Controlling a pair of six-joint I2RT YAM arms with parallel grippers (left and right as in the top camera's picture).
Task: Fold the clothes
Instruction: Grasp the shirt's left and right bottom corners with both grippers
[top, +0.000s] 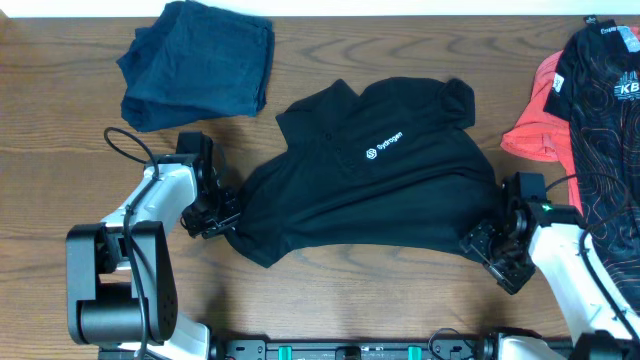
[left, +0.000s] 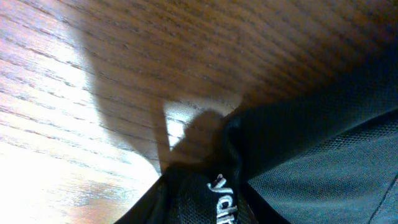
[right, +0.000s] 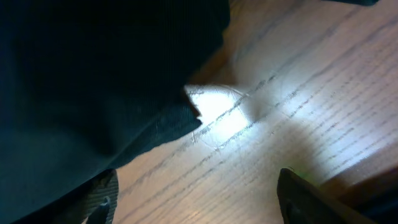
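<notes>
black shirt (top: 400, 200), white logo (top: 384, 145) | navy garment (top: 200, 65) | coral-pink garment (top: 535, 120) | black top (top: 605, 130), red lines

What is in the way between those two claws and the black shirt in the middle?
Nothing visible. The left gripper sits at the left edge of the black shirt, the right gripper at its right edge. The navy garment and the coral-pink garment lie off to the sides.
</notes>
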